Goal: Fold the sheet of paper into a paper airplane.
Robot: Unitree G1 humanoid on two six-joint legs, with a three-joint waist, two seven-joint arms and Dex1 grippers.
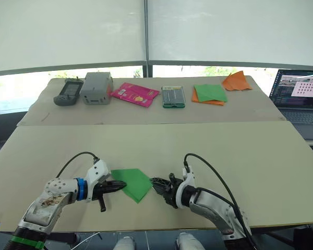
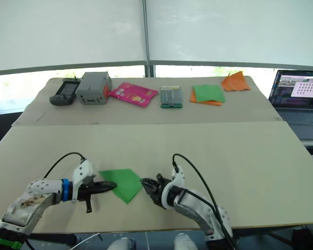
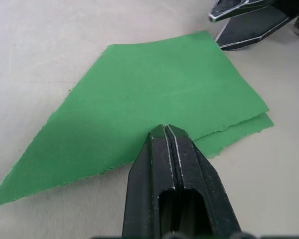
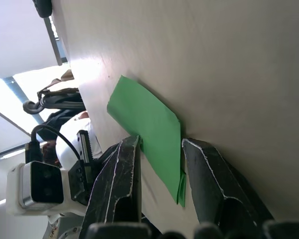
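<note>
Green sheet of paper [image 1: 133, 183] folded, point toward robot.

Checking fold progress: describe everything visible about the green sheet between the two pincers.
The sheet of paper is thin, bright green and folded double, its two layers slightly offset along one edge. It lies flat on the near table, tapering to a point toward the robot. The left pincer, shut, presses on its left edge; the right pincer is open at its right edge.
</note>
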